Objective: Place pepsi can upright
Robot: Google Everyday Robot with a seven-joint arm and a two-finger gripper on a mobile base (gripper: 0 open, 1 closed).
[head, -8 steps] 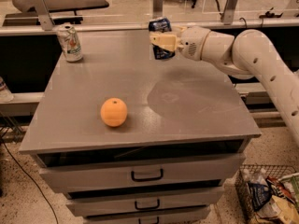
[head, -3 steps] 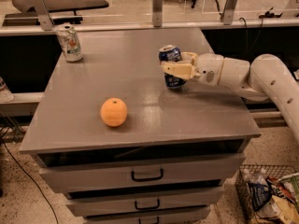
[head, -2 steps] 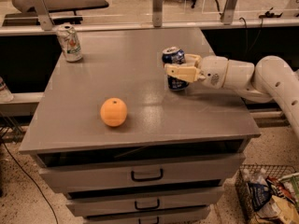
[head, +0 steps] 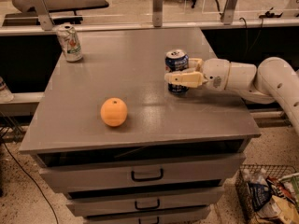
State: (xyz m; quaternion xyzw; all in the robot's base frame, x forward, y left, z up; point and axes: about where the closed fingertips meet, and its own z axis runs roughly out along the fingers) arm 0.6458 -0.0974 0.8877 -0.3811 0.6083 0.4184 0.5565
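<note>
A robotics test lab in an office-like hall is indicated by a grey cabinet (head: 140,55) with handled drawers (head: 146,175) used as a bench, set on a speckled floor (head: 18,204) and backed by a rail with metal uprights (head: 157,6). A loose cable (head: 18,167) is seen at the left, and a wire basket (head: 243,195) of packaged goods at the lower right. A white robot arm (head: 280,78) is extended from the right, its gripper (head: 180,71) open around the upright pepsi can (head: 176,59) on the cabinet top
</note>
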